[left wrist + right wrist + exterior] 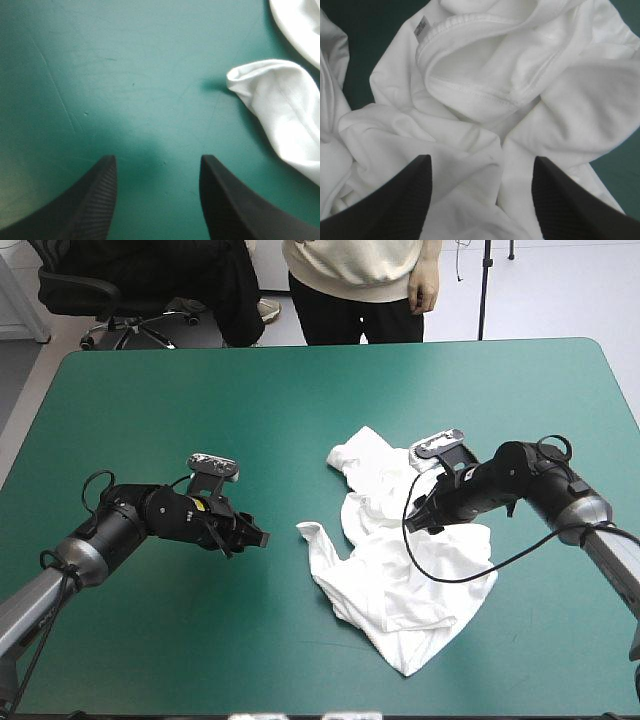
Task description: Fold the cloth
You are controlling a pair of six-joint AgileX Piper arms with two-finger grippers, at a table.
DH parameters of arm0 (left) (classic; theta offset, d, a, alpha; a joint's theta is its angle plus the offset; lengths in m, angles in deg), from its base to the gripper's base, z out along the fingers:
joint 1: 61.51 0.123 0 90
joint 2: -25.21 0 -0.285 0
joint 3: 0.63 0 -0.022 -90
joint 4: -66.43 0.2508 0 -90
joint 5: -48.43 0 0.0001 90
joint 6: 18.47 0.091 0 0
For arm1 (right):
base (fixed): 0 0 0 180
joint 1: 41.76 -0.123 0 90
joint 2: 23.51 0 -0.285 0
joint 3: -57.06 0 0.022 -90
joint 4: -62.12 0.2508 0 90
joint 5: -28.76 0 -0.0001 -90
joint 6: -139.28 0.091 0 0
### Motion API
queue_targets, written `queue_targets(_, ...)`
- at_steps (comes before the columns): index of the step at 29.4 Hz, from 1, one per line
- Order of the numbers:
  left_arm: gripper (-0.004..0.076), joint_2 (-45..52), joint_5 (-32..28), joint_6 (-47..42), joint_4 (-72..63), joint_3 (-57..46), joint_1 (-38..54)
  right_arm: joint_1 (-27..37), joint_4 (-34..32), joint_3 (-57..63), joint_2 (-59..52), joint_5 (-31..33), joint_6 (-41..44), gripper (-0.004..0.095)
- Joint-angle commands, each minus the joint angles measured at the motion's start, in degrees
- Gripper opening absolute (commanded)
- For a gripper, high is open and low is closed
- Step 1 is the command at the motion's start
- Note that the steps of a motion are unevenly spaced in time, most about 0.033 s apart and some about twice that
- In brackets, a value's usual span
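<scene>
Creases are seen over the T-shirt (400, 580), which is heaped on the teal-green cover (200, 400) right of its middle. The left gripper (157, 160) is held with jaws apart over bare cover, a sleeve end (270, 95) ahead and to one side. The right gripper (482, 160) is held with jaws apart just above the T-shirt, the collar (465, 92) ahead of it.

Our left arm (120, 525) and right arm (560, 495) go from silver-grey tube to rounded black housings; the left gripper (262, 538) and right gripper (412, 524) carry curved black fingers (95, 200), finely ribbed.
</scene>
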Motion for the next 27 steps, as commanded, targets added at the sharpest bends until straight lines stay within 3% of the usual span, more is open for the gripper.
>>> queue_targets(1,0.0375,1.51,-1.29,-0.27,-1.26,1.88,-0.09,-0.04,0.80,-1.88,-1.65,-1.18,-0.20,0.0553)
queue_targets(10,0.0376,1.51,-1.29,-0.17,-1.26,1.88,-0.09,0.20,0.49,-1.88,-1.65,-1.55,1.01,0.0554)
queue_targets(17,0.0376,6.09,0.59,-1.35,5.41,7.15,-0.09,0.21,-9.80,-1.88,-0.13,-5.11,8.26,0.0554)
queue_targets(22,0.0376,10.46,2.74,-4.39,12.71,13.93,-0.09,-0.07,-9.25,-2.10,2.14,-7.02,7.86,0.0570)
queue_targets(27,0.0375,15.36,4.12,-13.06,26.31,18.13,-0.09,-0.07,-2.11,-2.10,5.59,-6.01,2.41,0.0599)
